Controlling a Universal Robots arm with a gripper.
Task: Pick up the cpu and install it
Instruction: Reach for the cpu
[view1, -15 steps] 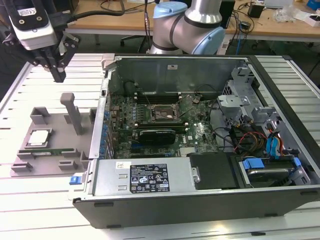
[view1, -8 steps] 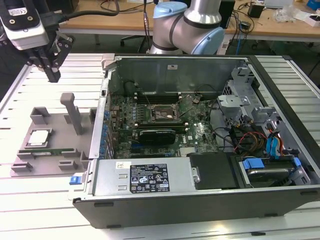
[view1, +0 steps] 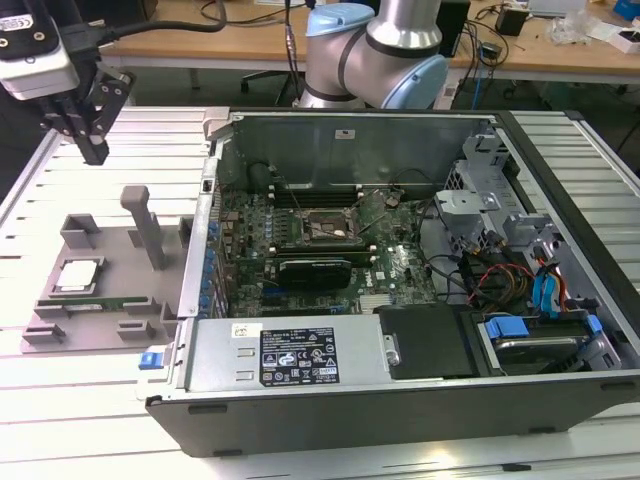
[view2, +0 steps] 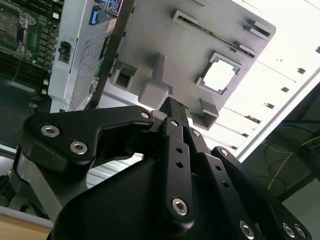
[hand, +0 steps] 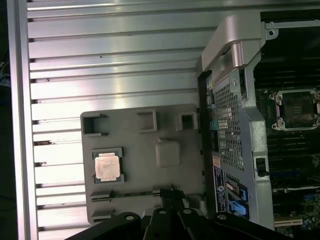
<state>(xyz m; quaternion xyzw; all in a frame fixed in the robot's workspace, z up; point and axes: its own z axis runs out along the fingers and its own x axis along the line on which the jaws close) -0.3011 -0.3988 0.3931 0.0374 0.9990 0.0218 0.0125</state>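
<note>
The gripper (view1: 88, 135) hangs high at the exterior view's left. Its fingers seem pressed together on nothing, though the angle is poor. For a clean pick it would want to spread them, centre squarely over the chip and take it by opposite edges, kept level. The cpu (view1: 77, 275) lies flat in a recess of the grey holder (view1: 110, 320). It is below the gripper, nearer the camera and well apart from it. The open computer case (view1: 400, 410) stands to the right.

Behind, long wooden desk (view1: 180, 48) with loose cables (view1: 225, 12) on top; in front, pale slatted metal table (view1: 90, 400), brightly lit.
</note>
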